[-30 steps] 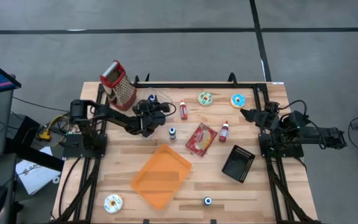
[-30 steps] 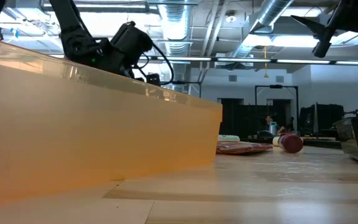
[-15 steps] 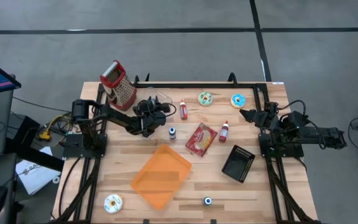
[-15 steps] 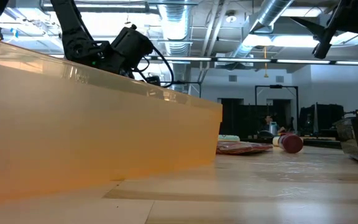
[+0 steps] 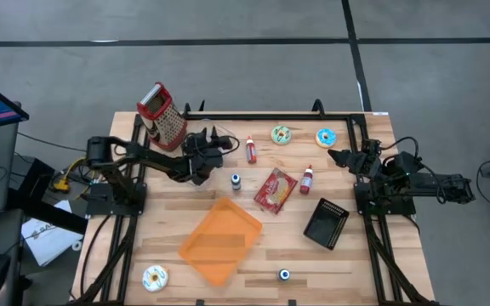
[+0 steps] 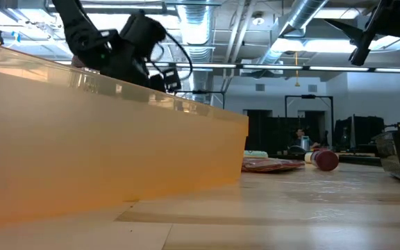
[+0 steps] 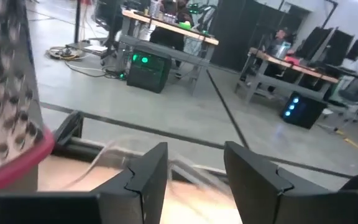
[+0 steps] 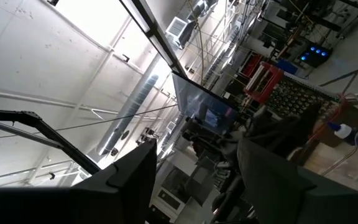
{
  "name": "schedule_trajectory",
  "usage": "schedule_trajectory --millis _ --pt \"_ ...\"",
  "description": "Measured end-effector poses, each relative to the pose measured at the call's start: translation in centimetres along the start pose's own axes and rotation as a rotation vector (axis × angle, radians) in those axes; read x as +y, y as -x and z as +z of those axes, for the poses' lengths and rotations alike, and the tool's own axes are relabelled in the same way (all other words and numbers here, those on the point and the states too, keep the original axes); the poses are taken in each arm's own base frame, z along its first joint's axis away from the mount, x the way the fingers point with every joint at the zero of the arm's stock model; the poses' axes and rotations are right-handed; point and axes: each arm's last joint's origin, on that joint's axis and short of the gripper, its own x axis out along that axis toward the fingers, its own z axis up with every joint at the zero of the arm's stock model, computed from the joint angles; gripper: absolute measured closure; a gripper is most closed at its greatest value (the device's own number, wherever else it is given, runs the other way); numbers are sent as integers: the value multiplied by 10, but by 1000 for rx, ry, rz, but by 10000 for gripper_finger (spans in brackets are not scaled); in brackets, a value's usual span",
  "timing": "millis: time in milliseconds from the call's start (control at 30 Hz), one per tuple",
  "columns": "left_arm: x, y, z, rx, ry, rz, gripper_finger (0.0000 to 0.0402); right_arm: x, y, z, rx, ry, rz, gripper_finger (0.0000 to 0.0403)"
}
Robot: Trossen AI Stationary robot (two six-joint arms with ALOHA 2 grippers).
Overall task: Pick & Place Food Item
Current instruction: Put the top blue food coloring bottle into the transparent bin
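Hovering left gripper (image 5: 212,138) beside perforated metal grater (image 5: 163,115), translucent orange tray (image 5: 220,240)

In the low view the orange tray (image 6: 103,139) hides most of the table, and in the left wrist view the grater (image 7: 5,118) is blurred and cut off.

A red snack packet (image 5: 274,189) lies flat just beyond the far right corner of the orange tray (image 5: 219,240). Two frosted donuts (image 5: 281,134) (image 5: 325,137) lie farther beyond it; a third donut (image 5: 155,277) sits near the tray's near left side.
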Motion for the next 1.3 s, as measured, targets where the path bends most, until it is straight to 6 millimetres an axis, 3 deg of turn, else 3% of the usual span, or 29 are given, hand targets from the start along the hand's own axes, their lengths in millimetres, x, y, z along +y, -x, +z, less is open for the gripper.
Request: schedule_trajectory --millis 100,200,400,500,600,733,867,1033,1300 --pt "-6 10 23 48 -35 -114 247 0 0 0 0 3 0 187" --pt "-13 26 45 130 -67 -337 247 0 0 0 1 7 2 187" --pt "-20 66 70 399 -268 -1173 247 0 0 0 1 17 5 187" --pt "-14 87 76 502 -359 -1444 247 0 0 0 6 18 9 187" --pt "-3 101 80 515 -506 -1488 241 1 0 0 9 18 11 187" --pt "3 105 87 512 -677 -1384 214 1 0 0 16 18 16 187" --pt "-3 103 101 445 -689 -1360 172 1 0 0 15 24 19 187" --pt "-10 102 95 516 -799 -1369 127 1 0 0 18 32 21 187" --pt "-42 97 91 591 -1005 -1393 116 1 0 0 16 43 24 187"
